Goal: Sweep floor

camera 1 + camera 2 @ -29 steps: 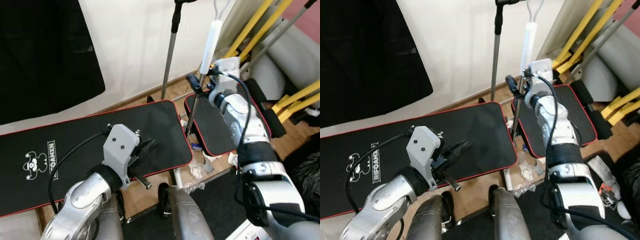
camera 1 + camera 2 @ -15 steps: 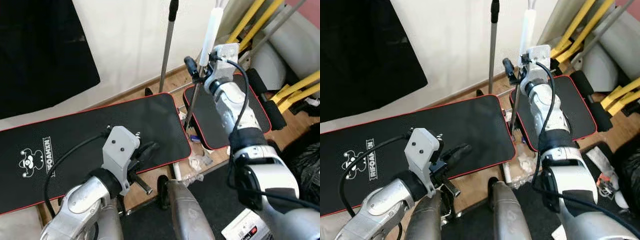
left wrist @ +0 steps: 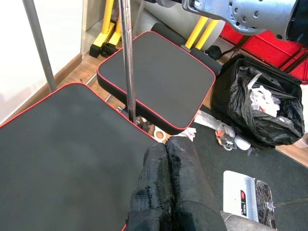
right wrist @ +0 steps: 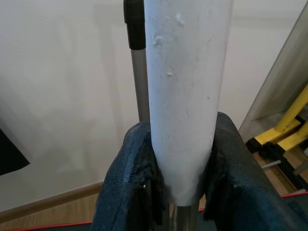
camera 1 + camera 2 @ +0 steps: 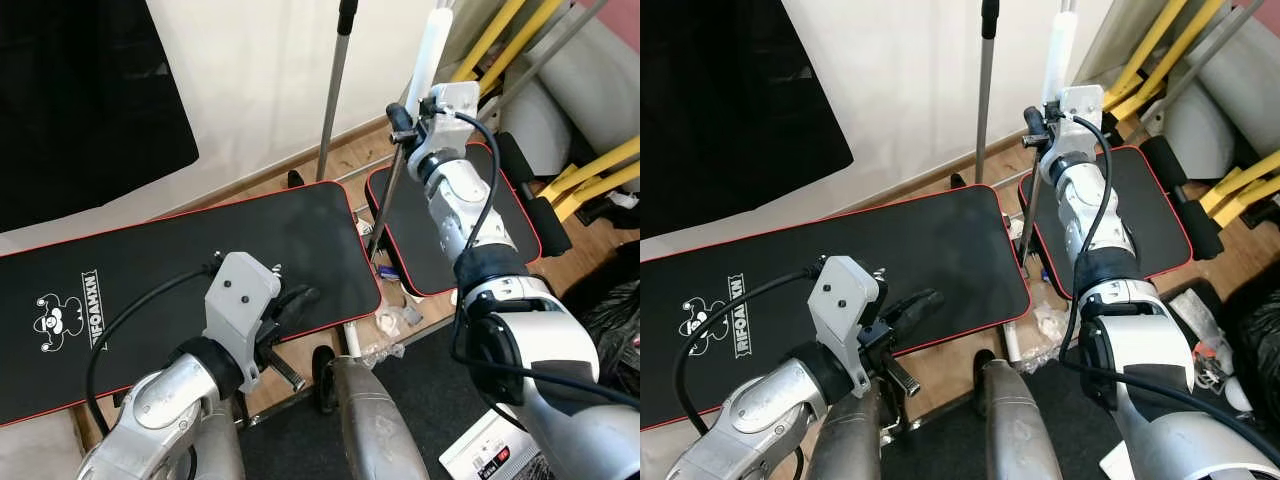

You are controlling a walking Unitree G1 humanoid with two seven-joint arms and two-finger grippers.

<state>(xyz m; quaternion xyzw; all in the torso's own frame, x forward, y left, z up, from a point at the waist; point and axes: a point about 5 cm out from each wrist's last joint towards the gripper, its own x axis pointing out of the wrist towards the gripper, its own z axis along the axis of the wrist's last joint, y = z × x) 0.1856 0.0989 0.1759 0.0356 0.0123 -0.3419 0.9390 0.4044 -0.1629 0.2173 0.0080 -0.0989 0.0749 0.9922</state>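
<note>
While black bench pads stand above the wood floor [image 5: 300, 170], the right pincer [image 4: 179, 192] clamps the broom handle [image 4: 185, 86], left pincer [image 3: 166, 192] closed empty.

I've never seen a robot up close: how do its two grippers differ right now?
The right gripper is raised and reaches far forward; the left gripper sits low, close to the body, over the long bench pad. The right one is clamped on the broom's white grip; the left one's fingers are pressed together on nothing. Both have two black fingers.
</note>
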